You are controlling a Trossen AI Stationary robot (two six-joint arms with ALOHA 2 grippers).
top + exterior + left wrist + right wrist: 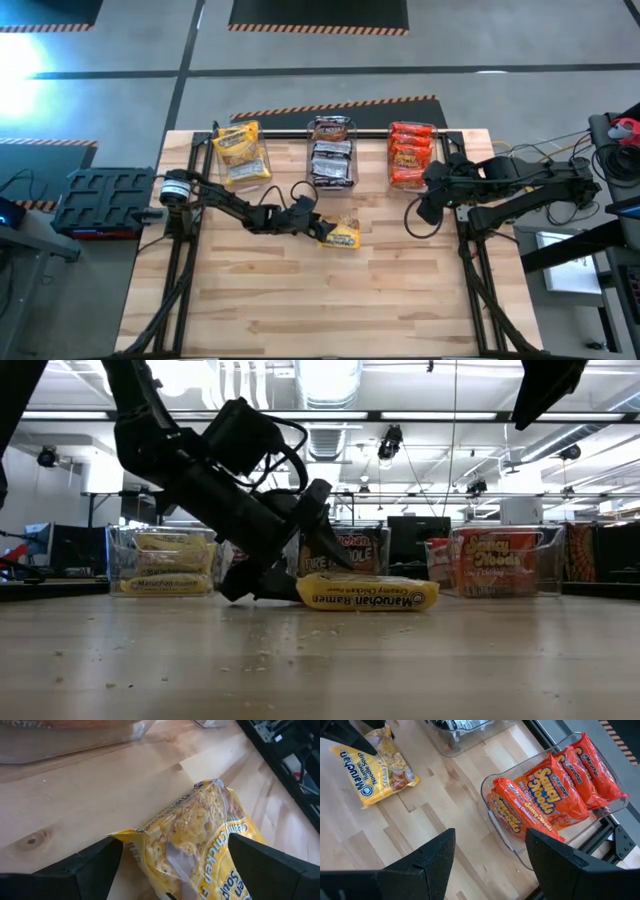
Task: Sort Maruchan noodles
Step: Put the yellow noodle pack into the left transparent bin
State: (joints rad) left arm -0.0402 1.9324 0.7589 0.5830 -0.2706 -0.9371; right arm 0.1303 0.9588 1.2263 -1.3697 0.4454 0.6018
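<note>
One yellow Maruchan packet (341,237) lies flat on the wooden table near its middle, also seen in the low view (368,592). My left gripper (174,841) is low at the packet's left end and open, with one finger on each side of that end (300,560). My right gripper (490,837) hangs open and empty above the table's right side (425,208), near the red bin. Other noodle packets sit sorted by colour in three clear bins at the far edge. My left gripper's open fingers (95,862) stand on either side of the yellow packet's crimped end (150,832). They slant down from the table's left. I cannot tell whether either finger touches it. The packet rests flat on the table.
Along the far edge stand three clear bins: one with yellow packets (242,155), one with dark packets (332,152) and one with red packets (411,153). Bare wood lies in front of the loose packet toward the near edge (330,300). Metal frame rails run along both sides.
</note>
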